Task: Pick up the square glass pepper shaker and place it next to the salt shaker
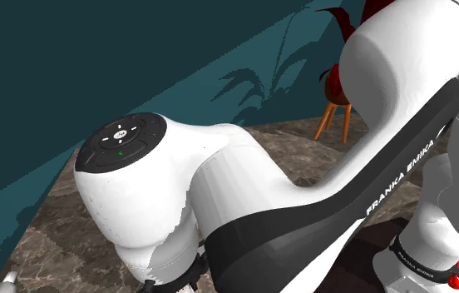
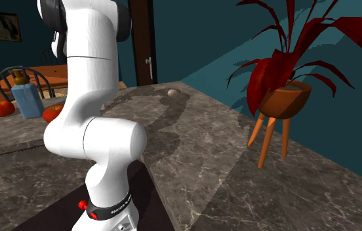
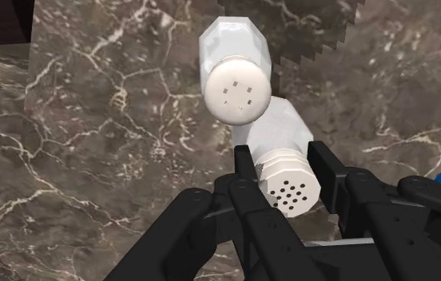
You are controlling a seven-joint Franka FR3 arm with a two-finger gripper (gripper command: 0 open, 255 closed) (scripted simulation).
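White pepper shaker (image 3: pixel 289 184) in pinch of the hand (image 3: pixel 281 153), holed cap wristward, long axis along its fingers (image 3: pixel 245 168).

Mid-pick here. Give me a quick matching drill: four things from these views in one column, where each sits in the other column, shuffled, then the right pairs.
Things
1. many-hole shaker
2. four-hole shaker
3. plant pot
4. blue bottle

Places
A. up on an orange-legged stand
B. clasped between the jaws
C. between two red round things
D. just beyond the jaws, not between them

Pairs: 1-B, 2-D, 3-A, 4-C
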